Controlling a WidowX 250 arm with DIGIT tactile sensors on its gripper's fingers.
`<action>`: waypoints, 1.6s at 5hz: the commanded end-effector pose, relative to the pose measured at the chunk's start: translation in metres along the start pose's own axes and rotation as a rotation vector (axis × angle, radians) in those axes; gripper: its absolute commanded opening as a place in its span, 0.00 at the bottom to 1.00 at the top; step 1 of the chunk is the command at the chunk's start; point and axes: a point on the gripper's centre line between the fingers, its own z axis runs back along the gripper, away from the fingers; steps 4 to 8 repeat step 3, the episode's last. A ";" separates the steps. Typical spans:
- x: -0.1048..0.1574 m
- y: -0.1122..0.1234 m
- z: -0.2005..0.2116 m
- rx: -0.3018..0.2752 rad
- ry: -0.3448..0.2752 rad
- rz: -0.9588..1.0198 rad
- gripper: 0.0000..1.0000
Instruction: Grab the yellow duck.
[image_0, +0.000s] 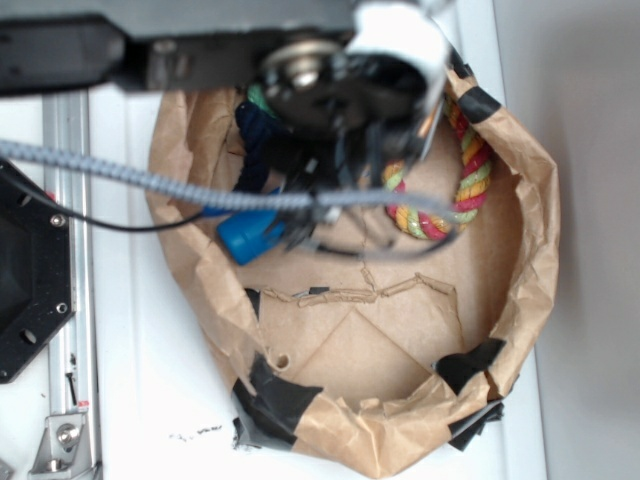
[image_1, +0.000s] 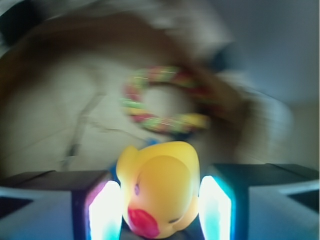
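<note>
The yellow duck (image_1: 160, 185), small and smooth with a red beak, sits between my two pads (image_1: 106, 210) in the wrist view. Both pads press against its sides, so my gripper (image_1: 160, 202) is shut on it. The wrist view is blurred. From the exterior view the duck is hidden under my arm. There my gripper (image_0: 335, 175) hangs over the back left part of a brown paper nest (image_0: 520, 260).
A multicoloured rope ring (image_0: 470, 175) lies at the back right of the paper nest, and it also shows beyond the duck as the rope ring (image_1: 162, 102). A blue bottle (image_0: 250, 235) lies at the nest's left. Black tape patches (image_0: 275, 400) mark the rim. A grey cable (image_0: 120, 172) crosses the left side.
</note>
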 end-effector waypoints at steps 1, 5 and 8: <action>0.011 -0.031 0.065 -0.100 -0.073 0.520 0.00; 0.013 -0.041 0.057 -0.070 0.005 0.723 0.00; 0.013 -0.041 0.057 -0.070 0.005 0.723 0.00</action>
